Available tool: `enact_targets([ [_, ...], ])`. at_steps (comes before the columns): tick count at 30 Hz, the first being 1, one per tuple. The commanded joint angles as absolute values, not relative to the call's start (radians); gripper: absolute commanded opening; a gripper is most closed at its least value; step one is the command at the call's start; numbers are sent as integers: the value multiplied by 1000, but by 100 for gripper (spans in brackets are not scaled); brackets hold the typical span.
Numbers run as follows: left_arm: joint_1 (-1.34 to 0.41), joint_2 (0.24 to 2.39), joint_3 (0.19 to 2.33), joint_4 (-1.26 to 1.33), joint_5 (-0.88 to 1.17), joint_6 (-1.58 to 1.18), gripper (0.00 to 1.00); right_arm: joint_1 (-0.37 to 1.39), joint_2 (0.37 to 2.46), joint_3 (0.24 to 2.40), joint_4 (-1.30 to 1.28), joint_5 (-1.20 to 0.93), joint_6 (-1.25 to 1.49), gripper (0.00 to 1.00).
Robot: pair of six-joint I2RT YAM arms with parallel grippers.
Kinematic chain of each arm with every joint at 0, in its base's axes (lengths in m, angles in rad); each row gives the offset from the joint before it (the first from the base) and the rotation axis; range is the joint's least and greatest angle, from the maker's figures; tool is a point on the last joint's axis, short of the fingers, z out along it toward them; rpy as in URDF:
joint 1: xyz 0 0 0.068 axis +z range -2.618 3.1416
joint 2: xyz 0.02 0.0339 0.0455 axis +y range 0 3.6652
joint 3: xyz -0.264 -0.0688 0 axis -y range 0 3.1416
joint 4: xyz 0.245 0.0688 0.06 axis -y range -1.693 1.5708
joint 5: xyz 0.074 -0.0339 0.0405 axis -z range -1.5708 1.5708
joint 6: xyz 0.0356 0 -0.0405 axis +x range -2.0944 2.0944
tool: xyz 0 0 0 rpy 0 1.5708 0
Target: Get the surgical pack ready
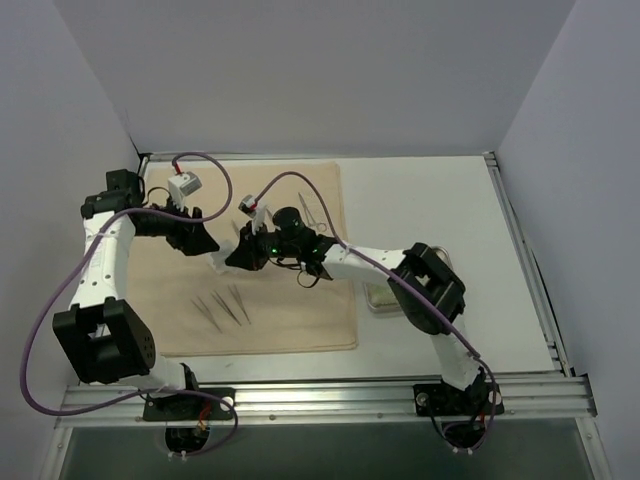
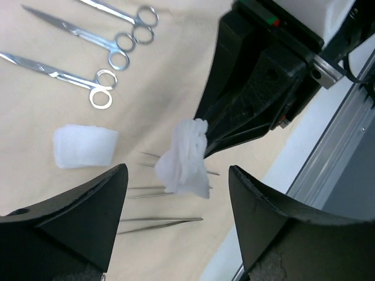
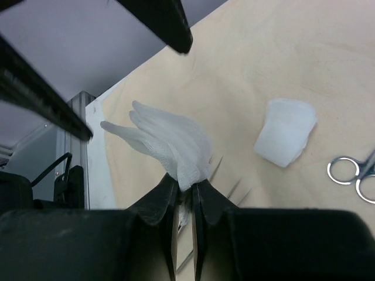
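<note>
A white gauze wad point(image 3: 170, 143) hangs above the beige cloth point(image 1: 290, 325), and my right gripper point(image 3: 186, 184) is shut on its lower end. In the left wrist view the same wad point(image 2: 186, 158) hangs free between the fingers of my open left gripper point(image 2: 179, 196), touching neither finger point(image 2: 88, 216). A second white gauze pad point(image 2: 85, 146) lies flat on the cloth. Three pairs of steel scissors lie beside it, and tweezers point(image 2: 164, 221) lie under the wad. From above, both grippers meet over the cloth's left middle point(image 1: 225, 255).
A small steel tray point(image 1: 383, 297) sits on the white table just off the cloth's right edge, partly under the right arm. The aluminium rail point(image 1: 330, 395) runs along the near edge. Grey walls stand close on the left, back and right.
</note>
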State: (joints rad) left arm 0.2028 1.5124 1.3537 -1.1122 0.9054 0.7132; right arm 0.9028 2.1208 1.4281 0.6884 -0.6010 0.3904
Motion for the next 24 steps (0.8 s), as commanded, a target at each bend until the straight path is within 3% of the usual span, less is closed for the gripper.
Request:
enact_targets([
  [1, 209, 1445, 1485, -1207, 969, 738, 77, 896, 1919, 1421, 568, -525, 243, 0],
  [5, 199, 1414, 1488, -1232, 994, 784, 66, 893, 1768, 1384, 473, -437, 177, 0],
  [8, 193, 1404, 1450, -1183, 970, 727, 65, 874, 1714, 1436, 246, -356, 158, 0],
  [13, 158, 1394, 1384, -1069, 896, 612, 65, 662, 1698, 1528, -300, -339, 164, 0],
  [19, 127, 1411, 1351, -983, 830, 542, 65, 352, 1629, 1438, -587, -371, 54, 0],
  [24, 126, 1443, 1358, -976, 787, 544, 66, 157, 1657, 1350, -702, -241, 8, 0],
])
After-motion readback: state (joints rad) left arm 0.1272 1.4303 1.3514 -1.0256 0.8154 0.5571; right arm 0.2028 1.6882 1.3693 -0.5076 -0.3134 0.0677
